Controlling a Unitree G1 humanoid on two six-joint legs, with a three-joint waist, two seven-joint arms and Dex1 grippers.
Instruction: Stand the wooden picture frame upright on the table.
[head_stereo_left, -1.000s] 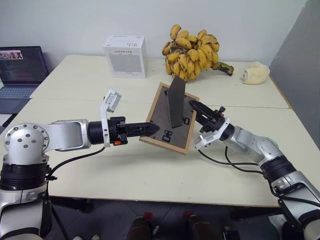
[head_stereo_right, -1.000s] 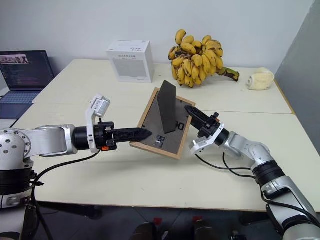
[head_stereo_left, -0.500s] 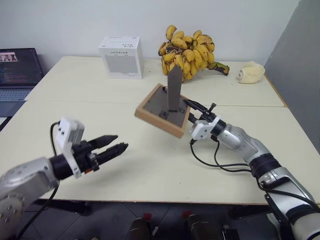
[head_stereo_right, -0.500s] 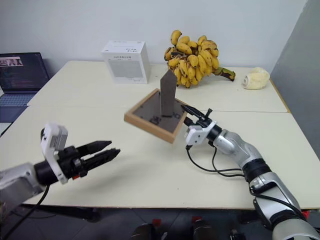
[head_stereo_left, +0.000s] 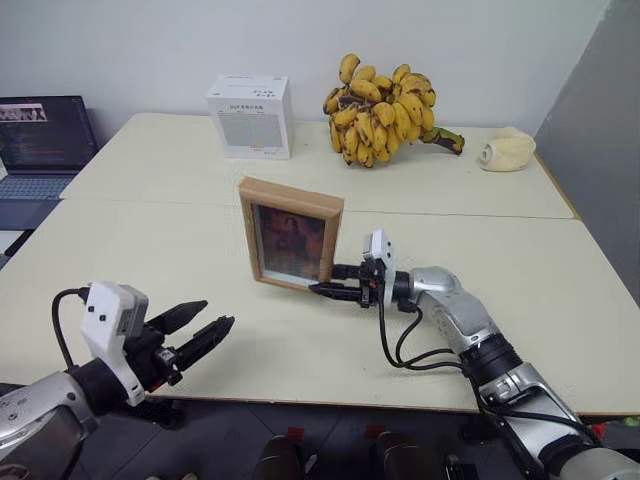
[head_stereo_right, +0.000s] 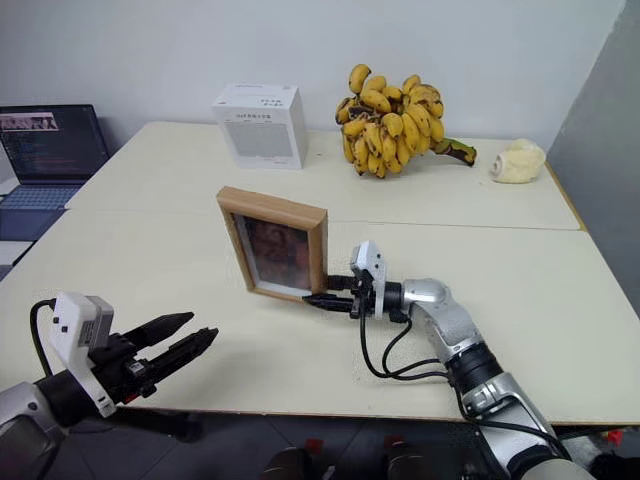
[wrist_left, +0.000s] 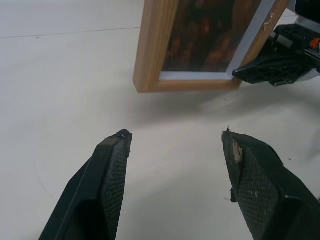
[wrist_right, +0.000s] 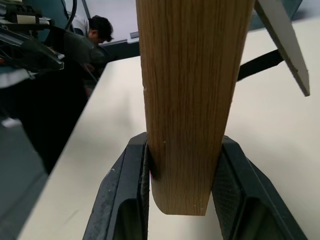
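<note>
The wooden picture frame is held upright just above the table, its reddish portrait facing me. Its lower edge is clear of the tabletop. My right gripper reaches in level from the right and is shut on the frame's lower right edge. In the right wrist view its fingers clamp both faces of the light wood, and the stand juts out behind. My left gripper hangs open over the table's front left, apart from the frame, with nothing between its fingers.
A white printed box and a bunch of bananas sit at the table's far side, with a pale lumpy object at the far right. A laptop stands off the left edge. A person sits in the background.
My right gripper rolled the frame from tilted with its back up to upright with the picture facing me, shifting left and down. My left gripper drew back to the front left, open.
</note>
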